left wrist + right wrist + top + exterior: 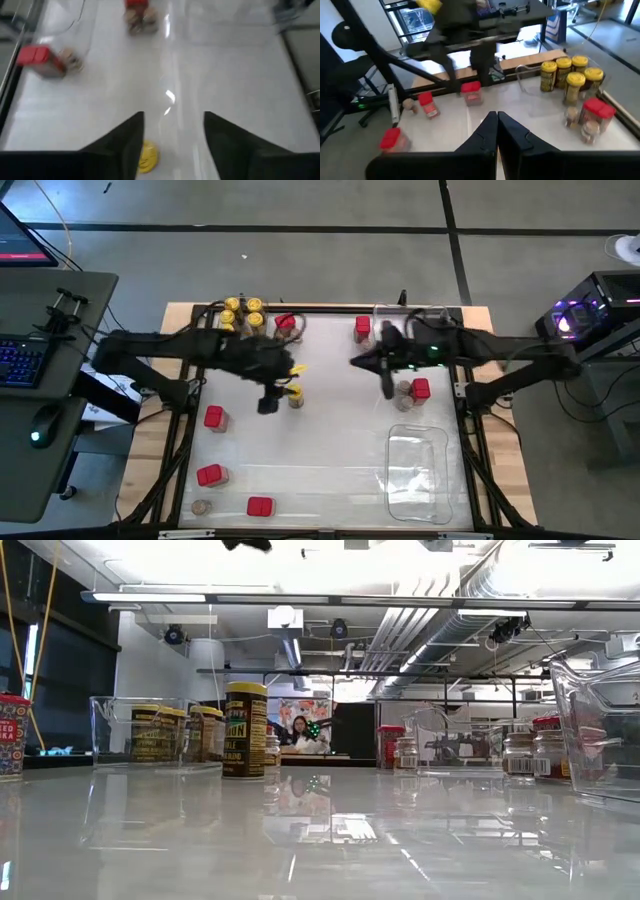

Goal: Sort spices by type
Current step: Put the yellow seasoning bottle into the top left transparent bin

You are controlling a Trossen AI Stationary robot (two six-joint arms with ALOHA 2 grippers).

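My left gripper (270, 402) hangs open over the middle left of the table, nothing between its fingers (174, 117). A yellow-lidded jar (294, 393) stands upright on the table just beside it. Its lid (146, 156) shows by the inner side of one finger, and the jar also shows in the low view (245, 730). My right gripper (388, 385) is shut and empty (496, 117) over the middle right, next to a brown-lidded jar (404, 390) and a red box (420, 388). Several yellow-lidded jars (243, 312) stand grouped at the far left.
Red boxes stand scattered: two at the far edge (285, 323) (362, 328), others at the left (213, 417) (210, 475) and near edge (259, 506). A brown-lidded jar (203, 506) stands near left. A clear tray (415, 470) lies near right, another at the far right (400, 315).
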